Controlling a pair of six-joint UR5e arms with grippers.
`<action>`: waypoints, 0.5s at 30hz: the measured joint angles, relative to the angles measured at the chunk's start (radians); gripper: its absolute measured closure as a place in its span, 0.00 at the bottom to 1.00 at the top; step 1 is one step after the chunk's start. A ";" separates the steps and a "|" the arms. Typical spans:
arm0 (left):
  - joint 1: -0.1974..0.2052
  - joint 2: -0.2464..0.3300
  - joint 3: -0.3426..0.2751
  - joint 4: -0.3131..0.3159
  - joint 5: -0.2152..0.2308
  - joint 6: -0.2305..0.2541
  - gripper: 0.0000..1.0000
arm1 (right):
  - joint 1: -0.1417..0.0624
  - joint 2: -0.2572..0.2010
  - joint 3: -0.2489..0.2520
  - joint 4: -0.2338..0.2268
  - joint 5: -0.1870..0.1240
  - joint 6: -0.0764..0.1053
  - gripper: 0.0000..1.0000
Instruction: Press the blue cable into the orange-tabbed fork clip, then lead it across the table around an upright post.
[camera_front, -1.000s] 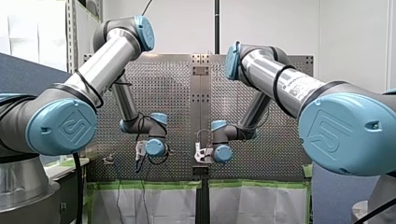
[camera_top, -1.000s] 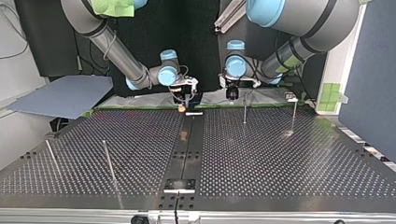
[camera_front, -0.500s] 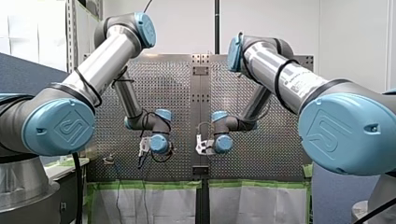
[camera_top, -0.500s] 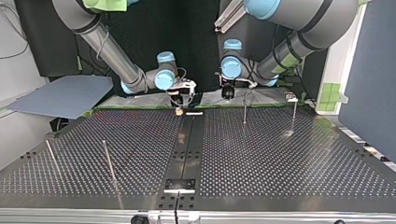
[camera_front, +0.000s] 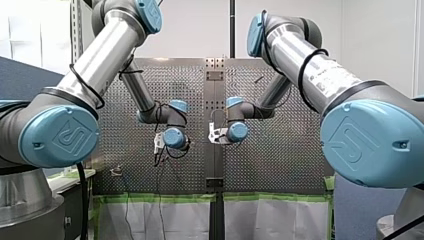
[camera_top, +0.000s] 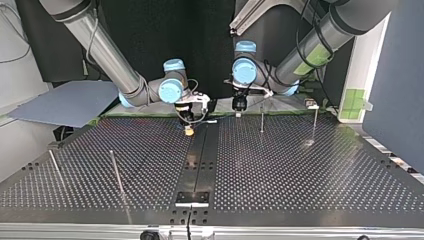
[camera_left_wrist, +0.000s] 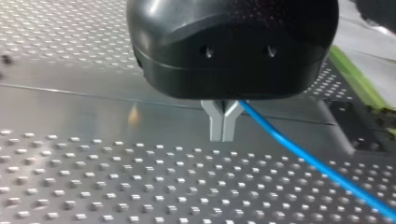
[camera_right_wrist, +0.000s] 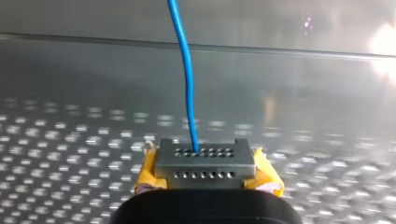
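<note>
Front view, arms: silver tubes with rounded pale-blue joint caps. The robot's left gripper (camera_front: 158, 145) and right gripper (camera_front: 214, 135) hang either side of the middle seam of the grey perforated metal table (camera_front: 280, 165). Their fingers are too small to read here.
Top view, right gripper: its yellow-padded tip (camera_top: 188, 131) sits low over the dotted table (camera_top: 300, 170), beside the smooth central strip (camera_top: 200, 160).
Top view, left gripper: black (camera_top: 239, 111), near a thin upright steel post (camera_top: 262, 120).
Left wrist view, left gripper: a glossy, rounded black housing. Its flat metal fingers (camera_left_wrist: 222, 135) are pressed together, and the thin, smooth blue cable (camera_left_wrist: 317, 163) leaves at their root and slants off above the table.
Right wrist view, right gripper: hole-drilled metal plates backed with yellow padding (camera_right_wrist: 205, 153), clamped on the blue cable (camera_right_wrist: 186, 79), which runs ahead over the smooth strip.
</note>
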 joint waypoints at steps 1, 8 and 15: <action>-0.001 0.010 0.000 -0.009 -0.003 -0.004 1.00 | 0.001 -0.009 0.000 0.003 0.000 0.000 1.00; -0.004 0.082 0.000 -0.062 -0.026 -0.017 1.00 | 0.003 -0.077 0.000 0.029 0.005 0.002 1.00; -0.002 0.148 0.003 -0.065 -0.029 -0.057 1.00 | 0.003 -0.143 0.000 0.048 0.007 0.001 1.00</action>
